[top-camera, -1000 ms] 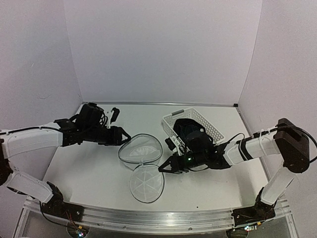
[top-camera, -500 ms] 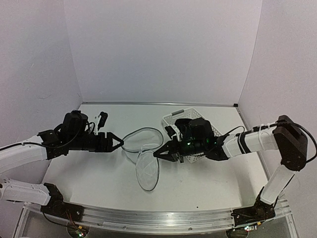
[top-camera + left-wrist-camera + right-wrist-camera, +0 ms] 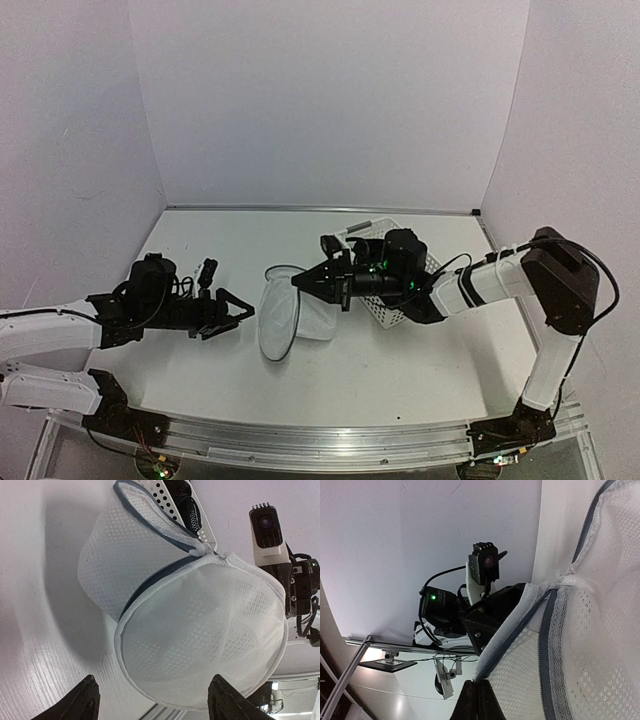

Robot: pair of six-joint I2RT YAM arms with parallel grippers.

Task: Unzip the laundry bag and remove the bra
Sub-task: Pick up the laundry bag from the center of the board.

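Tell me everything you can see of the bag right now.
The bag is white translucent mesh, a short cylinder with dark grey rims, tipped on its side. It is unzipped: its round lid hangs open, joined at the top. No dark shows inside. The right tool pinches its top rim; the left tool is open, apart from it.

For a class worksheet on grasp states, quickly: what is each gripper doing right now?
Left gripper: open, holding nothing.
Right gripper: closed on the rim of the laundry bag.
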